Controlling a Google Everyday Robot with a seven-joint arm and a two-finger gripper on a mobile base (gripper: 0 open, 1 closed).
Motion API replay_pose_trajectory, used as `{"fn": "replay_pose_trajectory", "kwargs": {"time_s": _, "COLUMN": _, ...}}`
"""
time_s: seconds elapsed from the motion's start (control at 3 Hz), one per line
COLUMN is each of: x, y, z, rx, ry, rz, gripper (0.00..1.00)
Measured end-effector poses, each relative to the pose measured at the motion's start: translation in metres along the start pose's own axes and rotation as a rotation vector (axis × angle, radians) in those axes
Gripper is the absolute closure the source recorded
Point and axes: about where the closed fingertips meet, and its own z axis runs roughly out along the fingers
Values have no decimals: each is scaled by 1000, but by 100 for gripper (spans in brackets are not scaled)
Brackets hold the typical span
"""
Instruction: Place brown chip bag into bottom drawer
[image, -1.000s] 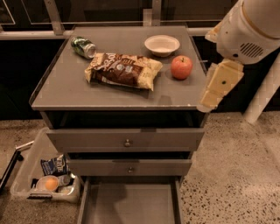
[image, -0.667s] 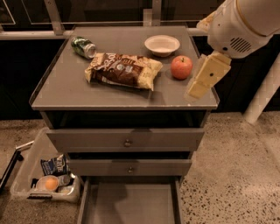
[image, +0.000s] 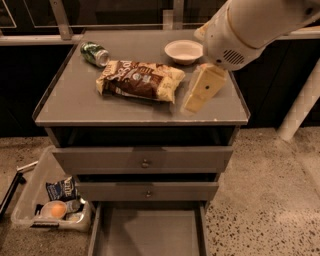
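Gripper (image: 202, 89): held over the right part of the cabinet top (image: 100, 107), just right of the brown chip bag (image: 142, 80); it is spread open.
Brown chip bag: laid flat near the middle of the cabinet top.
Bottom drawer (image: 150, 232): pulled out, lowest beneath the cabinet top.
Surface: grey; a green can (image: 95, 53) is laid at its back left, a white bowl (image: 184, 51) is set at its back right.
Room: a speckled floor (image: 270, 200) is seen below the cabinet top, and a clear bin (image: 30, 200) is set on it to the left.
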Motion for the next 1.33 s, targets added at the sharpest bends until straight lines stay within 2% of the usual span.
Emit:
{"fn": "replay_pose_trajectory", "kwargs": {"time_s": 0.33, "x": -27, "y": -2, "z": 39, "rx": -61, "ry": -67, "rz": -14, "gripper": 0}}
{"fn": "replay_pose_trajectory", "kwargs": {"time_s": 0.67, "x": -38, "y": -7, "z": 71, "rx": -106, "ry": -126, "rz": -1, "gripper": 0}}
{"fn": "replay_pose_trajectory", "kwargs": {"time_s": 1.0, "x": -43, "y": -27, "z": 100, "rx": -103, "ry": -161, "rz": 4, "gripper": 0}}
{"fn": "replay_pose_trajectory", "kwargs": {"time_s": 1.33, "x": -36, "y": -50, "z": 122, "rx": -87, "ry": -168, "rz": 22, "gripper": 0}}
